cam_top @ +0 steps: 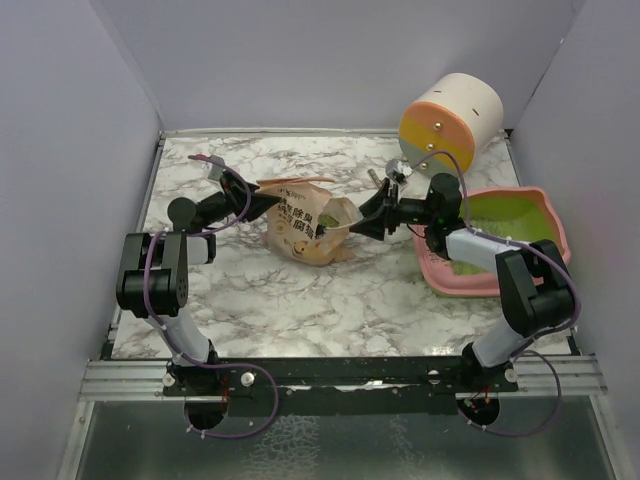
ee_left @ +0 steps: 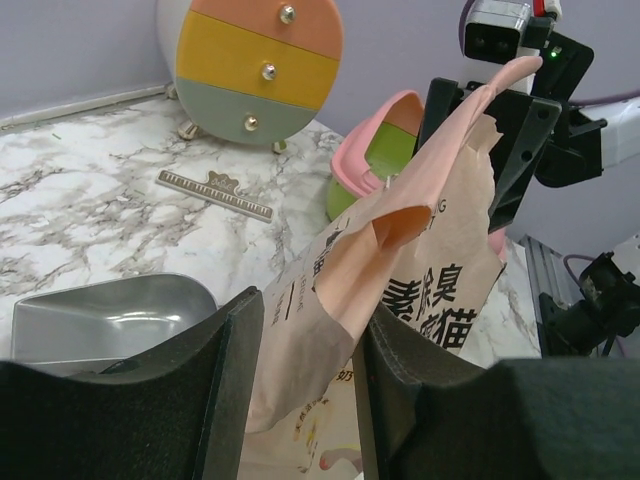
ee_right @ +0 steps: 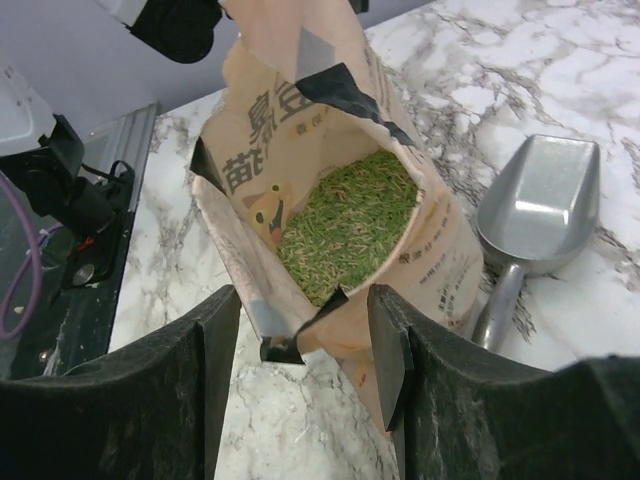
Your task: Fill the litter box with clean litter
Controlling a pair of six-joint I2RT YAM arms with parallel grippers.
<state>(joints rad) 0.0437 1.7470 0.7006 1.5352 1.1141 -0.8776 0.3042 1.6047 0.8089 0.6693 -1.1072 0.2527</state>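
Note:
The tan paper bag [cam_top: 308, 228] stands open mid-table, with greenish litter granules [ee_right: 345, 225] inside. My left gripper [cam_top: 262, 207] is at the bag's left top, and its jaws [ee_left: 310, 305] are closing around the bag's upright flap [ee_left: 400, 220]. My right gripper [cam_top: 368, 222] is at the bag's right rim. Its jaws [ee_right: 305, 300] stand open around a corner of the rim without pinching it. The pink litter box [cam_top: 545, 215] with a lime-green inside lies at the right, behind my right arm, and also shows in the left wrist view [ee_left: 350, 150].
A silver metal scoop [ee_right: 535, 215] lies on the marble beside the bag's far side; it also shows in the left wrist view [ee_left: 110, 320]. The round cream drum [cam_top: 450, 118] stands at the back right, with a small toothed metal strip [ee_left: 215, 192] before it.

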